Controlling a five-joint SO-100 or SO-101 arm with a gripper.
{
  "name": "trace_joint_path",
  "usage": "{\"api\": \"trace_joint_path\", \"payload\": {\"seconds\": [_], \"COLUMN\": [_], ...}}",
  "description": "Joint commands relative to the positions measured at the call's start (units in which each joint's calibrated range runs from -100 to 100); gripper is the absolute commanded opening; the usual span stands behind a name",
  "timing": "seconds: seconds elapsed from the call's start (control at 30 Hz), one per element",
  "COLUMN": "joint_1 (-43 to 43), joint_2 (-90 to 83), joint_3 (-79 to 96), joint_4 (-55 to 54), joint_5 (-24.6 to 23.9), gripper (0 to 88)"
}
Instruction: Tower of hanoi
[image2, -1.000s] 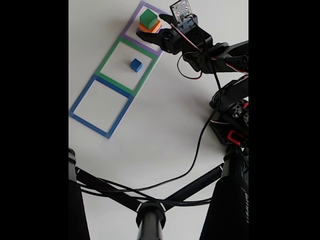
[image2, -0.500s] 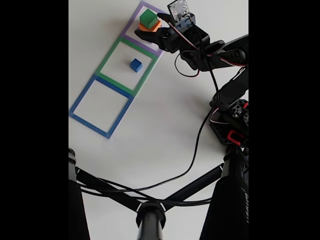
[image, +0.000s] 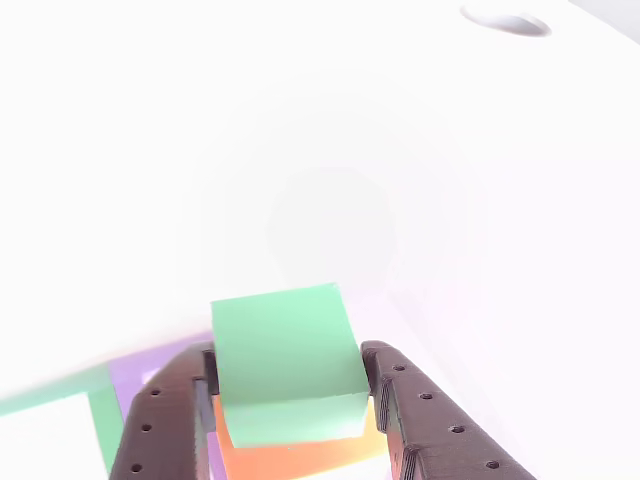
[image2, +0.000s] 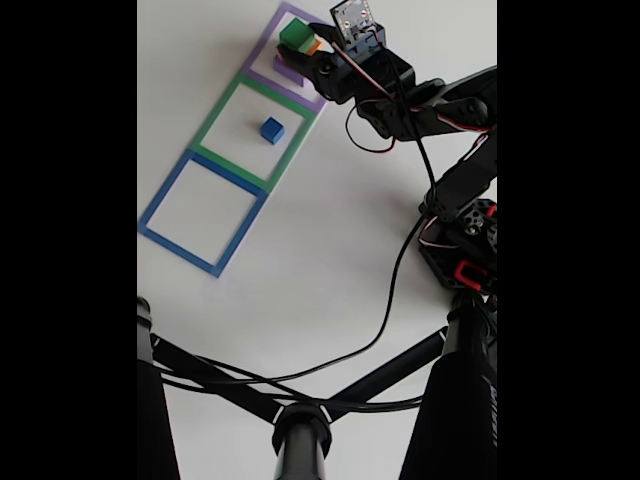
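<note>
A green cube (image: 285, 360) sits on an orange cube (image: 290, 455) in the other view. My gripper (image: 288, 352) has one black finger against each side of the green cube and is shut on it. In the fixed view the green cube (image2: 293, 34) and orange cube (image2: 313, 45) stand in the purple square at the top. There my gripper (image2: 300, 48) reaches them from the right. A small blue cube (image2: 271, 130) lies alone inside the green square. A purple cube is hidden or not clear to me.
Three flat square outlines run in a diagonal row on the white table: purple (image2: 262, 45), green (image2: 215, 118), blue (image2: 160, 205). The arm's base (image2: 465, 250) stands at the right. A black cable (image2: 390, 300) and black stand legs (image2: 300, 430) cross the lower part.
The gripper has moved up and left onto the stack, and its fingers now hold the green cube's sides. The blue cube has not moved.
</note>
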Motion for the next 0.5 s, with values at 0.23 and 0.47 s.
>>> {"api": "trace_joint_path", "payload": {"seconds": [0.23, 0.47], "joint_1": [-0.88, -1.26], "joint_2": [-0.93, -8.92], "joint_3": [-1.50, -3.96], "joint_4": [-0.74, 10.11], "joint_5": [0.00, 0.00], "gripper": [2.7, 3.0]}}
